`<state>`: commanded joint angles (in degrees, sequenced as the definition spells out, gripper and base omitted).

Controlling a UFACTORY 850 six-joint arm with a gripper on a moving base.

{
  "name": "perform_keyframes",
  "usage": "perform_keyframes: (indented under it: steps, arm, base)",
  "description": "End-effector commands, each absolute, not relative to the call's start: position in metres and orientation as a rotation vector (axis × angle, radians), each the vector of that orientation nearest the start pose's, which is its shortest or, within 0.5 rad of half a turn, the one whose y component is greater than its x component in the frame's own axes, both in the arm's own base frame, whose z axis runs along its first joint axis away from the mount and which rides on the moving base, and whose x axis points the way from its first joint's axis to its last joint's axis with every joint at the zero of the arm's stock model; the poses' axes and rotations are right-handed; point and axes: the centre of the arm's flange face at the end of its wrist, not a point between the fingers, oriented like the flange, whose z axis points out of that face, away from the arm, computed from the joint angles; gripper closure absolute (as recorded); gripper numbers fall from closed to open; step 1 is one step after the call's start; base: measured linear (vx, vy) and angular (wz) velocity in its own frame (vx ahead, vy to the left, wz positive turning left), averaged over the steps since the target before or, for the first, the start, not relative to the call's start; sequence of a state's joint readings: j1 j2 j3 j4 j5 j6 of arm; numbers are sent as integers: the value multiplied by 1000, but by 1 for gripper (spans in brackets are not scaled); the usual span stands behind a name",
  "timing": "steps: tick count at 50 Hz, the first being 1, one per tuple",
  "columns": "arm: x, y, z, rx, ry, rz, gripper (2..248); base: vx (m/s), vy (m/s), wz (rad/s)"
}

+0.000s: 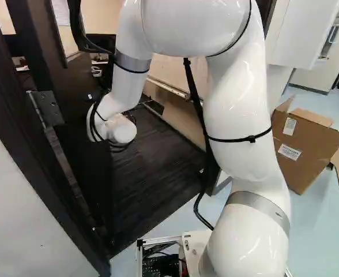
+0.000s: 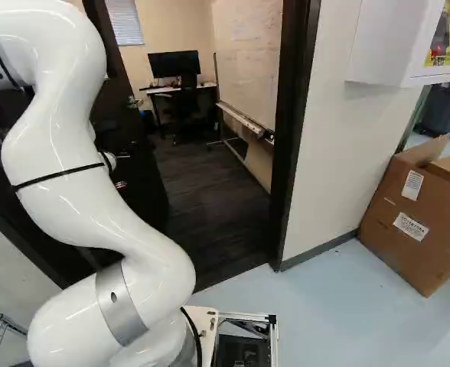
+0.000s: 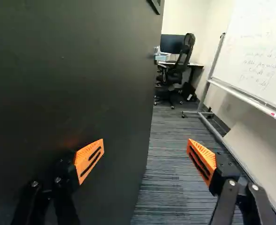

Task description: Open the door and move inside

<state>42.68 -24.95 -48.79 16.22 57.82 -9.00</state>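
One dark door (image 3: 72,70), hinged at the left side of its frame (image 2: 292,138), stands open into a carpeted office. The opening looks done; moving inside seems only begun, with the one white arm (image 1: 244,127) reaching in while its base (image 2: 208,329) is outside, short of the threshold. The single gripper (image 3: 145,144) has two orange-padded fingers spread wide, gripping nothing, one close by the door's face; contact can't be told. Inside are one whiteboard (image 3: 260,56) and one office chair (image 3: 178,70) at a desk's (image 3: 196,65) front edge. Outside sits one cardboard box (image 2: 412,222).
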Motion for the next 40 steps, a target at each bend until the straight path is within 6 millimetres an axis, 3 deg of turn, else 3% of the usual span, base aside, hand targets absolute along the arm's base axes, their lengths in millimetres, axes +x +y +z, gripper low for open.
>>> perform_keyframes:
  steps: [40]
  arm:
    - [428,368,375,-2008,-780,-1797,3]
  base:
    - [0,0,0]
